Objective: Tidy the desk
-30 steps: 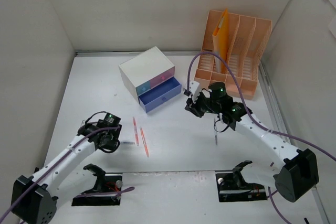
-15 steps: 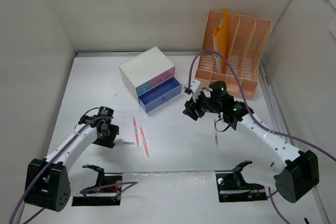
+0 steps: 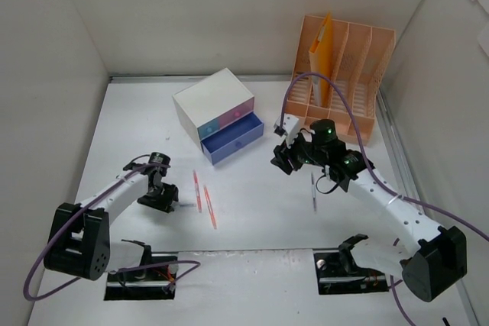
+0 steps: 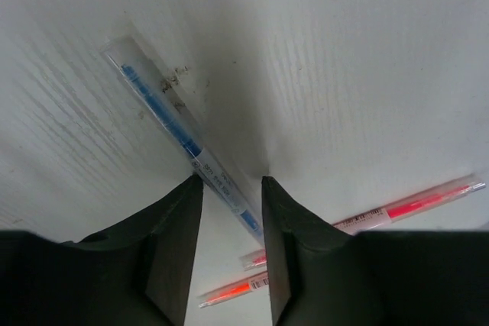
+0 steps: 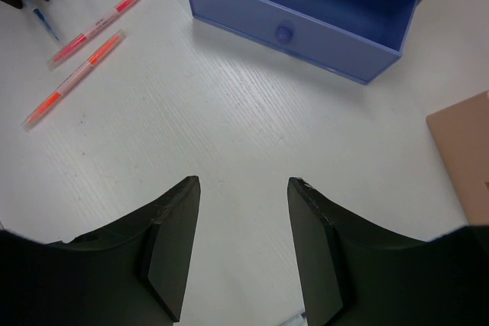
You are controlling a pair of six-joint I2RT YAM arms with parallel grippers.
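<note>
1. White panels wall in the desk (image 3: 252, 223), the wide matte tabletop under both arms.
2. On your left, the left gripper (image 4: 233, 181) is down at the desk. Its jaws are parted only narrowly and straddle a blue pen (image 4: 164, 116) that lies slantwise on the surface. You cannot tell whether the fingers touch it.
3. 2 orange pens (image 4: 405, 205) lie near it, on its right.
4. On your right, the right gripper (image 5: 243, 185) hangs above bare desk with its jaws well apart. It holds nothing and sits near the open blue drawer (image 5: 306, 5).
</note>
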